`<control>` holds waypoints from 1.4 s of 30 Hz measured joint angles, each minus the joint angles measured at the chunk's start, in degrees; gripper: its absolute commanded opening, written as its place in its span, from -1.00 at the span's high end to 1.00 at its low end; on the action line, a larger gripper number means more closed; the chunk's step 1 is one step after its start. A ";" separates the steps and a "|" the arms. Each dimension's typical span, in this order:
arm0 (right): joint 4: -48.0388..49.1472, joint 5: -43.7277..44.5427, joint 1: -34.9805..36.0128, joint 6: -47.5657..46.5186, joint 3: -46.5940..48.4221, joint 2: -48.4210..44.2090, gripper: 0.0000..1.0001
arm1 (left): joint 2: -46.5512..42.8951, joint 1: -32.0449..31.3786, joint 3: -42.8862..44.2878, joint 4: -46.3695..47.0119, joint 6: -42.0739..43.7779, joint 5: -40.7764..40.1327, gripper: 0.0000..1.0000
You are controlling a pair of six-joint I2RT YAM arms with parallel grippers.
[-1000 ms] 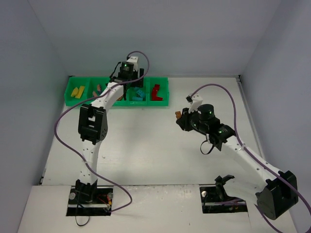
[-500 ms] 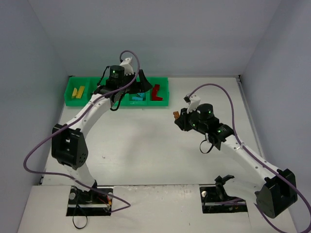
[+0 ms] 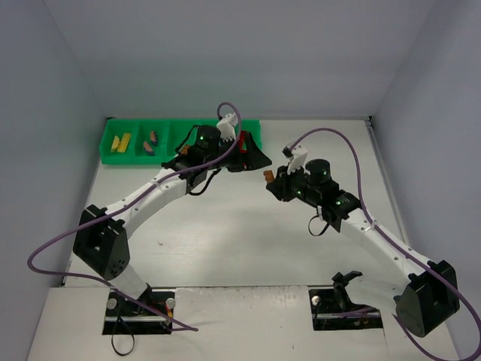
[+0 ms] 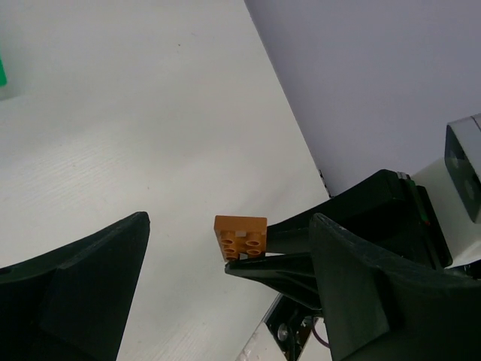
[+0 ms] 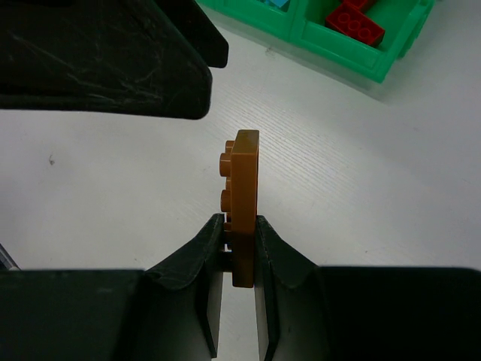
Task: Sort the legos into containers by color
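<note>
My right gripper (image 5: 239,235) is shut on an orange-brown lego (image 5: 244,197) and holds it upright above the table; in the top view the gripper (image 3: 274,182) and the lego (image 3: 267,177) are right of centre. My left gripper (image 3: 252,155) is open and empty, just left of and beyond that lego. In the left wrist view the lego (image 4: 240,236) sits between my open left fingers (image 4: 90,289), pinched by the right gripper's fingertips (image 4: 278,259). The green container tray (image 3: 169,124) holds yellow legos (image 3: 119,141), pink legos (image 3: 150,141) and a red lego (image 5: 353,22). The cyan legos are mostly hidden.
The tray's right end (image 5: 353,64) lies just beyond the held lego. One left finger (image 5: 105,60) looms at the upper left of the right wrist view. Grey walls close the table on three sides. Purple cables loop beside both arms.
My left arm has swung from above the tray to the right and up toward the right gripper. My right gripper has shifted slightly left, still holding the orange-brown lego.
</note>
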 measured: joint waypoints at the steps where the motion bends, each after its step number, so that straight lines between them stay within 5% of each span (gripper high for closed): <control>1: 0.13 -0.22 0.02 0.00 0.00 0.02 0.99 | 0.00 -0.28 0.00 0.35 -0.20 -0.15 -0.60; 15: 0.61 -0.87 0.02 0.39 0.02 0.04 0.99 | 1.09 -4.59 0.00 2.10 -1.07 -1.81 -0.58; 21: 1.29 -0.87 0.02 0.46 0.04 0.02 0.99 | 2.01 -5.14 -0.07 2.43 -1.95 -3.04 -0.43; 27: 1.64 -0.85 0.02 0.63 0.04 0.02 0.98 | 2.27 -5.73 -0.74 3.85 -3.02 -3.52 0.07; 32: 1.62 -0.79 0.02 0.94 0.15 -0.07 0.98 | 2.36 -5.86 -1.73 4.24 -3.06 -4.81 0.79; 34: 1.60 -0.83 -0.02 1.14 0.15 -0.11 0.96 | 2.34 -5.88 -1.81 4.48 -2.91 -4.83 0.90; 35: 1.66 -0.83 0.00 1.25 0.15 -0.09 0.92 | 2.36 -5.88 -1.81 4.52 -2.95 -4.90 0.95; 40: 1.90 -0.72 0.00 1.90 0.17 -0.09 -0.37 | 2.34 -5.88 -1.81 4.33 -2.60 -4.92 1.00; 42: 2.12 -0.42 0.00 1.79 0.26 -0.09 -0.56 | 2.34 -5.46 -1.81 4.00 -1.99 -4.94 1.00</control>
